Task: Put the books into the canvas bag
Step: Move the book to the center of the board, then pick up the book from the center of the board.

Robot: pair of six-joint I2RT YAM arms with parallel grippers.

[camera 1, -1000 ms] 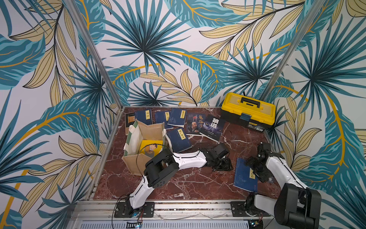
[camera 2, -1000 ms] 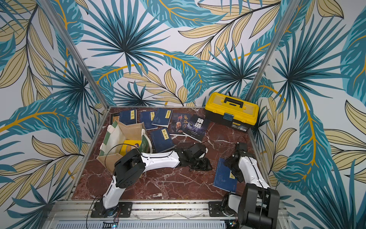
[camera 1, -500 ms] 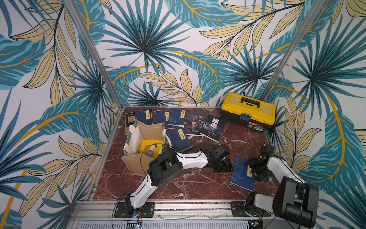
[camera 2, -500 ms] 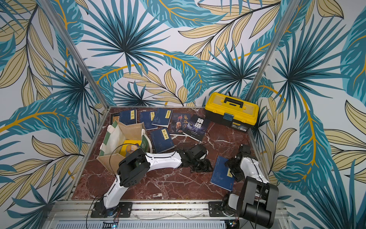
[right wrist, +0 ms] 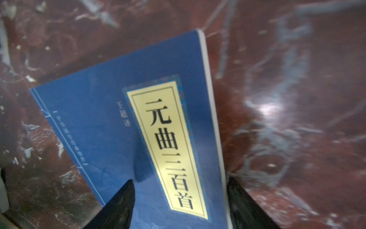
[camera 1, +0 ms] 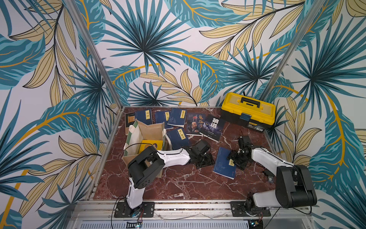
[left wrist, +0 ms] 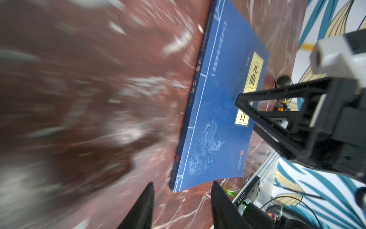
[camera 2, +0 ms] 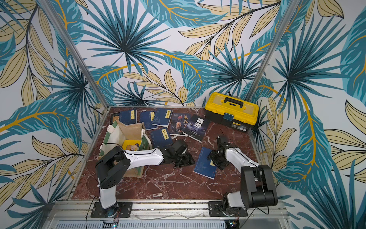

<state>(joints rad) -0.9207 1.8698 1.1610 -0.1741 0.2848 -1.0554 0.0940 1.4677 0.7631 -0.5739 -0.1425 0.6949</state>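
A navy book [camera 1: 222,164] [camera 2: 203,163] with a yellow label lies on the red marble table [camera 1: 178,184] right of centre. My right gripper [camera 1: 235,158] [right wrist: 180,179] straddles its right edge, open, one finger over the cover and one beside the page edge. My left gripper [camera 1: 205,161] [left wrist: 181,183] hovers open and empty just left of that book [left wrist: 213,119]. The canvas bag [camera 1: 150,128] [camera 2: 130,128] stands open at the left with a yellow book [camera 1: 149,145] inside. Several more books [camera 1: 179,117] lie along the back, and one [camera 1: 179,136] lies next to the bag.
A yellow and black toolbox [camera 1: 248,111] [camera 2: 231,113] sits at the back right corner. Metal frame posts and patterned walls close in the table on three sides. The left arm's elbow [camera 1: 146,168] stands in front of the bag.
The navy book has slid left and slightly back, toward the table's centre, with my right gripper on it. The right jaws have narrowed. The left gripper has also moved left.
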